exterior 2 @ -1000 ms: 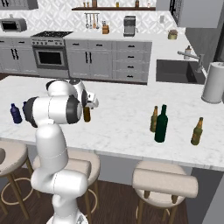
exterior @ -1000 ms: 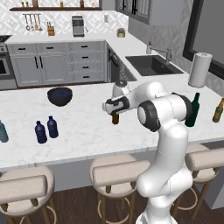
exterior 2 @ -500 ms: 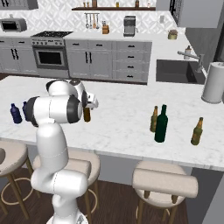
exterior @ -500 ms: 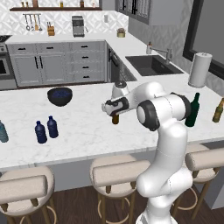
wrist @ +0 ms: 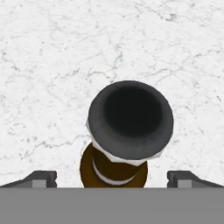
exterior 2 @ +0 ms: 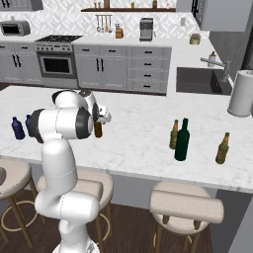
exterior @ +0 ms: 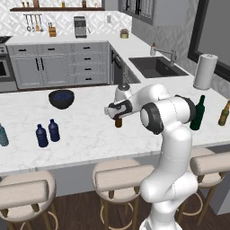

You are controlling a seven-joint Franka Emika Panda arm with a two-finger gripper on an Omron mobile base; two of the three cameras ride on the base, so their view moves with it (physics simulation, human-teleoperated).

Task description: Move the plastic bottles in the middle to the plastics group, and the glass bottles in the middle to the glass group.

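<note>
Directly under the hand, the brown bottle (wrist: 127, 135) stands upright on the marble counter (wrist: 52, 65), its cap ahead of the finger tips and right of the middle. The gripper (wrist: 113, 178) is spread wide at 3 and 9 o'clock, holding nothing, apparently about to descend and grasp.

Even, bright, diffuse rendered light; no clear single source. Shadows soft and faint: slight dark patches at bottle bases on the counter (exterior: 90, 134). No glare on the marble. Base views somewhat coarse, distant shelf items pixelated. Hand view sharp on the marble veining; bottle cap (wrist: 130, 118) soft-edged. No edge distortion visible.
</note>
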